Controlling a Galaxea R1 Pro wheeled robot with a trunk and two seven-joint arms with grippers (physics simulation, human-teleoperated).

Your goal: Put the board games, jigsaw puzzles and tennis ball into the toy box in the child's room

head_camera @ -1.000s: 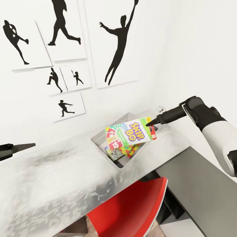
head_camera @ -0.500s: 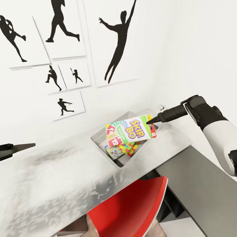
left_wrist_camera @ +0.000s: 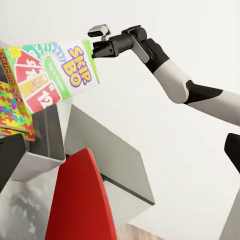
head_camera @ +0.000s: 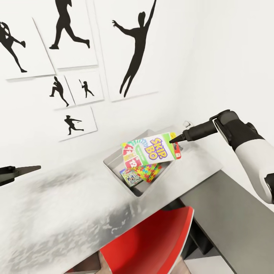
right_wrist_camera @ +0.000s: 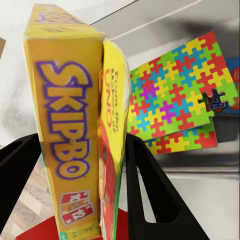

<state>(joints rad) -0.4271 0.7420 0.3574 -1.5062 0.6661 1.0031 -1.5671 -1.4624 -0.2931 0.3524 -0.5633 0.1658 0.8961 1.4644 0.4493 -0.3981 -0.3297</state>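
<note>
Right gripper [head_camera: 176, 141]: clamped on one edge of the SKIP BO box [head_camera: 154, 150], held tilted above the toy box [head_camera: 114, 158].
Left gripper [head_camera: 26, 169]: over the table [head_camera: 68, 213]; jaw state unreadable.
Right wrist view: jigsaw puzzles [right_wrist_camera: 175, 100] stacked in the tray.

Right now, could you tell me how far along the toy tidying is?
Done: jigsaw puzzles and a blue board game already lie in the toy box. In hand: the right gripper holds the Skip-Bo box above it. Left: release it there; the tennis ball and third game I cannot confirm. The left gripper is idle.
</note>
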